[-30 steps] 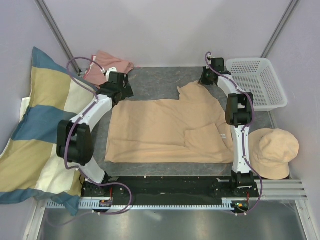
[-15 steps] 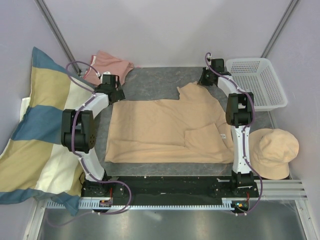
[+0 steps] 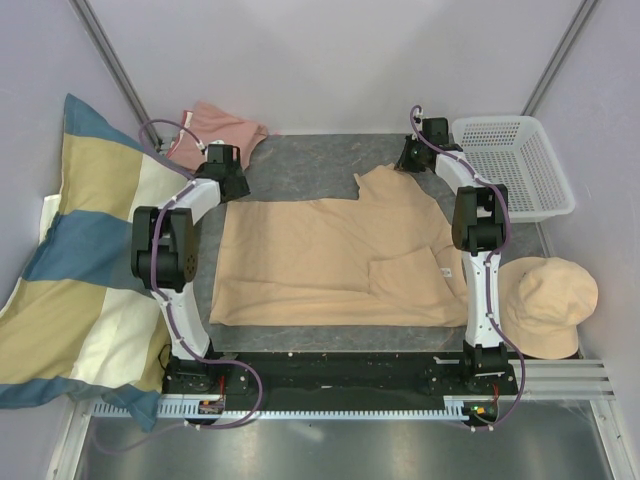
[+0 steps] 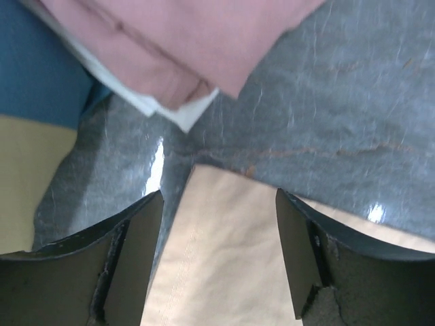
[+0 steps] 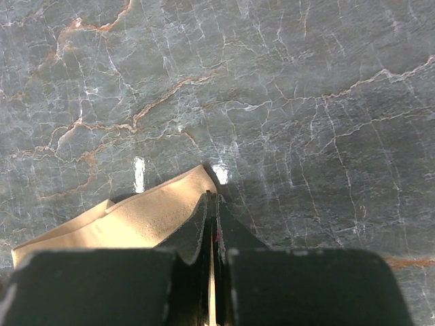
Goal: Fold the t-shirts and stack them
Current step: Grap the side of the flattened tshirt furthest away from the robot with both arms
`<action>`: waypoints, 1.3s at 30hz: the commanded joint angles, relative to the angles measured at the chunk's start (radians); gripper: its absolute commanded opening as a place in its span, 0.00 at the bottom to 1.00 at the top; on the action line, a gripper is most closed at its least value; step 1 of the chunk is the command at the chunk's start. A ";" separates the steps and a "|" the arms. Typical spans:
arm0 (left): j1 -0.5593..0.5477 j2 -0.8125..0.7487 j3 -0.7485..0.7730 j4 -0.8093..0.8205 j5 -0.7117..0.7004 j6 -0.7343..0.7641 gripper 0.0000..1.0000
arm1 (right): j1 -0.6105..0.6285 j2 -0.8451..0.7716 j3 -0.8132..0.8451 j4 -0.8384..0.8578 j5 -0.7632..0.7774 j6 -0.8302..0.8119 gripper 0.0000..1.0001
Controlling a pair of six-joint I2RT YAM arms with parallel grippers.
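Note:
The tan t-shirt lies spread flat on the dark table, one sleeve folded over near its right side. My left gripper stands open over the shirt's far left corner. In the left wrist view that corner lies between the two fingers of the left gripper, which are apart from it. My right gripper is at the far right corner of the shirt. In the right wrist view the right gripper is shut on the tan cloth. The pink t-shirt lies crumpled at the back left, and its edge shows just beyond the left fingers.
A striped blue, yellow and cream pillow fills the left side. At the back right stands a white mesh basket. A beige hat sits at the near right. Bare grey table shows between the two grippers.
My left arm has moved down, bringing its gripper onto the tan shirt's far left corner. The right arm has not moved.

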 commanded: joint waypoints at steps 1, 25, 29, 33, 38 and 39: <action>0.027 0.046 0.069 -0.041 0.014 0.028 0.69 | 0.009 -0.025 -0.027 -0.053 -0.009 -0.014 0.00; 0.039 0.155 0.175 -0.189 -0.020 0.042 0.56 | 0.000 -0.027 -0.038 -0.047 -0.018 -0.008 0.00; 0.039 0.171 0.200 -0.198 -0.018 0.043 0.56 | -0.001 -0.022 -0.039 -0.048 -0.018 -0.009 0.00; 0.039 0.183 0.221 -0.207 -0.017 0.046 0.55 | -0.004 -0.024 -0.041 -0.048 -0.020 -0.009 0.00; 0.041 0.186 0.223 -0.210 -0.015 0.051 0.44 | -0.007 -0.022 -0.041 -0.047 -0.023 -0.011 0.00; 0.039 0.187 0.223 -0.209 -0.015 0.051 0.40 | -0.007 -0.022 -0.041 -0.047 -0.023 -0.011 0.00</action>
